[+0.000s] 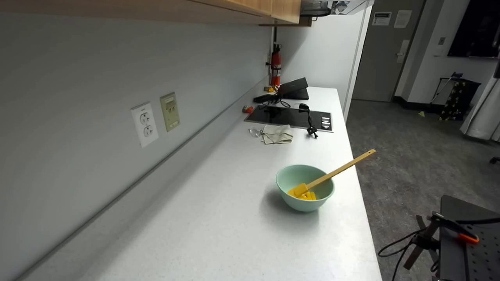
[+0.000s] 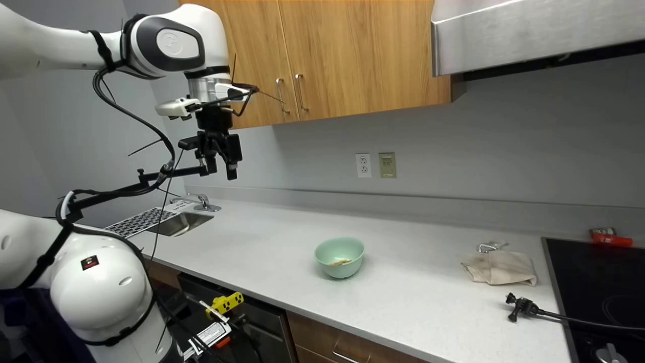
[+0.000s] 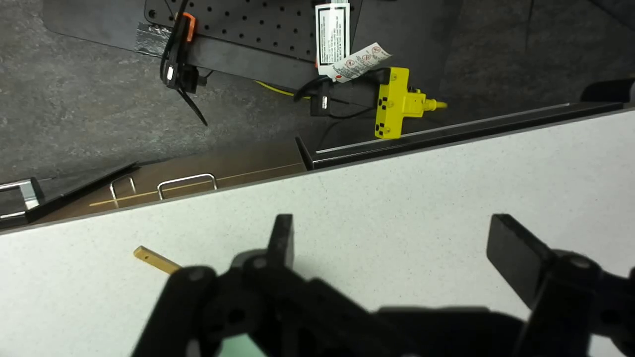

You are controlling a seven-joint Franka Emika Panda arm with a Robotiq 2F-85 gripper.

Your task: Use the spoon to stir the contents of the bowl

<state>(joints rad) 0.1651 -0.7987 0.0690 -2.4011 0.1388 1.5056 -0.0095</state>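
A pale mint-green bowl [image 1: 304, 205] stands upright on the counter. The long tan spoon [image 1: 340, 170] leans in it, yellow head down inside and handle jutting over the rim toward the counter's front edge. Beside the head lie the yellow contents [image 1: 311, 196]. From another side the bowl [image 2: 339, 272] shows only a tan bit inside; I cannot tell whether that is spoon or contents. My gripper [image 2: 221, 171] hangs high above the counter, left of the bowl there, apart from everything. In the wrist view the gripper [image 3: 394, 235] is wide open, nothing between its fingers; the spoon's handle tip [image 3: 156, 259] pokes out at left, most of the bowl [image 3: 240, 347] hidden.
A folded cloth [image 1: 277, 134] and a black cooktop [image 1: 289, 118] lie beyond the bowl. A black clamp with cable [image 2: 524, 306] rests by the cooktop. The sink [image 2: 184, 223] is at the opposite end. Wooden cabinets [image 2: 342, 60] overhang the counter along the back wall.
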